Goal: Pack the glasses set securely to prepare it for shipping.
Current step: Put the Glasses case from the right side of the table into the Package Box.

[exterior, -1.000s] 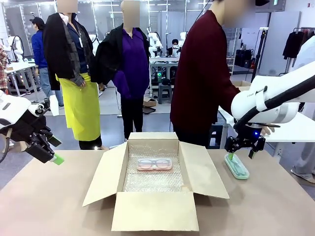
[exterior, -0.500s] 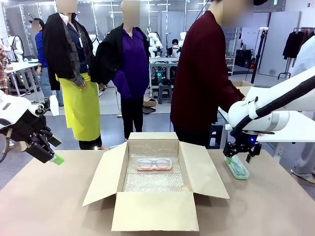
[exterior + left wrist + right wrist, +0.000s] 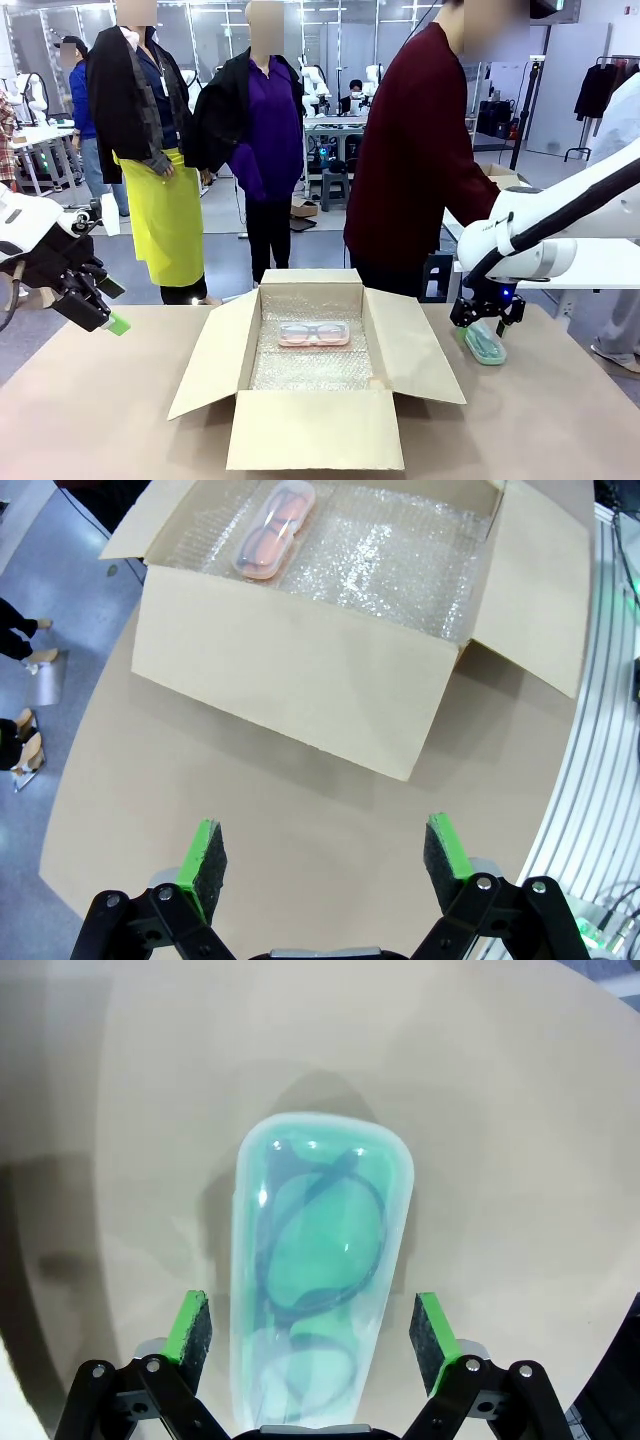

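An open cardboard box [image 3: 315,430] lined with bubble wrap [image 3: 305,372] sits mid-table. The pink case [image 3: 314,335] already lies flat inside, near the far wall. The green case [image 3: 487,349] lies on the table, right of the box. The right gripper [image 3: 487,322] hangs just above it, fingers apart on either side, not clamped. The left gripper [image 3: 112,305] waits well left, fingers apart, empty. Roughly half done: the green case and the flaps remain.

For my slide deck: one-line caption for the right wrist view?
Open right hand straddles the mint-green glasses case lying flat on the tan table, gaps on both sides.
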You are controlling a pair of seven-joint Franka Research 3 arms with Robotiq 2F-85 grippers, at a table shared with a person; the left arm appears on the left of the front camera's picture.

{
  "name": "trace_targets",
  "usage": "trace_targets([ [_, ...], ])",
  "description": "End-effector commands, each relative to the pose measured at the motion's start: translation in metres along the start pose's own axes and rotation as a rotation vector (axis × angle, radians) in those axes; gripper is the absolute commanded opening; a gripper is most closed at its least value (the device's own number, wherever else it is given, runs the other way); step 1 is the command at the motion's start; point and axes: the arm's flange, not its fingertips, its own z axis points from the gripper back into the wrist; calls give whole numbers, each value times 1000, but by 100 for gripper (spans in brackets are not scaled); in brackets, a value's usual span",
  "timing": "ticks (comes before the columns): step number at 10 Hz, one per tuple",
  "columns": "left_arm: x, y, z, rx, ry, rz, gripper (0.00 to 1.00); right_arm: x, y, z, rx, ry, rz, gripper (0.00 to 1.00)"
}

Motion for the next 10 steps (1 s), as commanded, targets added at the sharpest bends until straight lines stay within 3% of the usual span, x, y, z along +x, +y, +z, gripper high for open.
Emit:
trace_targets([
  [1, -2, 1, 2, -7, -12, -16, 100, 7, 7, -5, -36, -2, -35, 100],
  [3, -2, 1, 2, -7, -12, -16, 100, 6, 10, -6, -24, 0, -34, 95],
  [10, -2, 1, 2, -7, -12, -16, 100, 7, 9, -3, -3, 18, -79, 28],
])
